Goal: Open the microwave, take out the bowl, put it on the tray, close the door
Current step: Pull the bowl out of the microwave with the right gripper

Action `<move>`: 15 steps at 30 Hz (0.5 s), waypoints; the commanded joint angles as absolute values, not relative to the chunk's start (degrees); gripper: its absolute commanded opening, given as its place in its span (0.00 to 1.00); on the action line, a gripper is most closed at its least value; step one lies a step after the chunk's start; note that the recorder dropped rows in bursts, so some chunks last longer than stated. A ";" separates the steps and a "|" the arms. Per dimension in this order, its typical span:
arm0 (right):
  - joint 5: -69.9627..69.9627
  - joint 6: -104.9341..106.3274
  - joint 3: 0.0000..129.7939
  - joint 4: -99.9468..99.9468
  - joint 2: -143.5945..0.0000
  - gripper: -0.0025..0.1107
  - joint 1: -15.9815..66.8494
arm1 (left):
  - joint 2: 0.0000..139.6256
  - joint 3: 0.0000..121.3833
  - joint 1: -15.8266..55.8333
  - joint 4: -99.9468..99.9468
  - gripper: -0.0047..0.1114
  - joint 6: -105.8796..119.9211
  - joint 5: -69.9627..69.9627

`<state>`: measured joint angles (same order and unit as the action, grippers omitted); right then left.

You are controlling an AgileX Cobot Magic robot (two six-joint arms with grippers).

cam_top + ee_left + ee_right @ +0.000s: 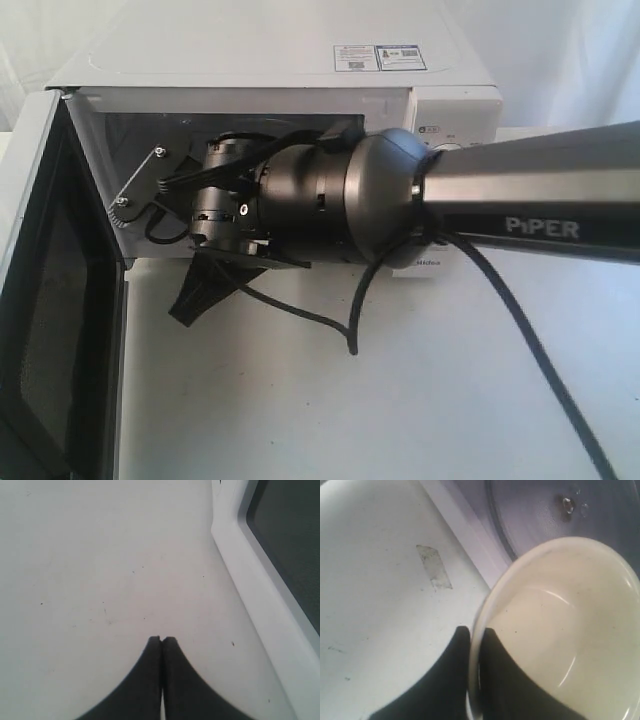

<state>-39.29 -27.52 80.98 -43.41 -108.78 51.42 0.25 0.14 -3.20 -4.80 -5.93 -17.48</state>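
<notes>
The bowl (570,630) is clamped by its rim in the right gripper (475,630), and the left gripper (161,639) is closed on nothing. It could easily be dropped if tilted, since that rim's glossy.

The white table (100,555) shows scattered dark specks. A worn tape strip (435,567) lies flat on it. White cloth (560,50) hangs behind the table.

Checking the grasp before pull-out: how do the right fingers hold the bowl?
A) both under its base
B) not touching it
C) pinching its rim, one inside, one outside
C: the right fingers straddle the rim of the bowl, one inside, one outside.
</notes>
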 commanded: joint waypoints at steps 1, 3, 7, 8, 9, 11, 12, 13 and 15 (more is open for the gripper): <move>-43.40 -26.90 78.32 -41.71 -104.82 0.02 53.23 | 0.00 0.00 -3.26 -5.13 0.04 -6.24 -17.54; -43.96 -26.07 76.51 -39.18 -103.21 0.02 53.24 | 0.00 0.00 -3.26 -5.13 0.04 -6.24 -17.54; -43.99 -24.63 70.89 -34.85 -99.42 0.02 53.24 | 0.00 0.00 -3.26 -5.13 0.04 -6.24 -17.54; -43.99 -24.63 69.53 -34.43 -98.70 0.02 53.24 | 0.00 0.00 -3.26 -5.13 0.04 -6.24 -17.54; -44.21 -24.63 67.77 -33.96 -97.88 0.02 53.24 | 0.00 0.00 -3.26 -5.13 0.04 -6.24 -17.54; -45.53 -24.63 64.75 -33.10 -96.56 0.02 53.24 | 0.00 0.00 -3.26 -5.13 0.04 -6.24 -17.54; -46.51 -25.15 63.07 -32.85 -95.91 0.02 53.24 | 0.00 0.00 -3.26 -5.13 0.04 -6.24 -17.54; -47.63 -26.21 61.33 -32.87 -95.33 0.02 53.24 | 0.00 0.00 -3.26 -5.13 0.04 -6.24 -17.54; -49.02 -28.57 57.92 -32.87 -94.22 0.02 53.24 | 0.00 0.00 -3.26 -5.13 0.04 -6.24 -17.54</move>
<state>-46.58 -26.05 62.00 -33.10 -96.23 53.11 0.25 0.14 -3.20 -4.80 -5.93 -17.48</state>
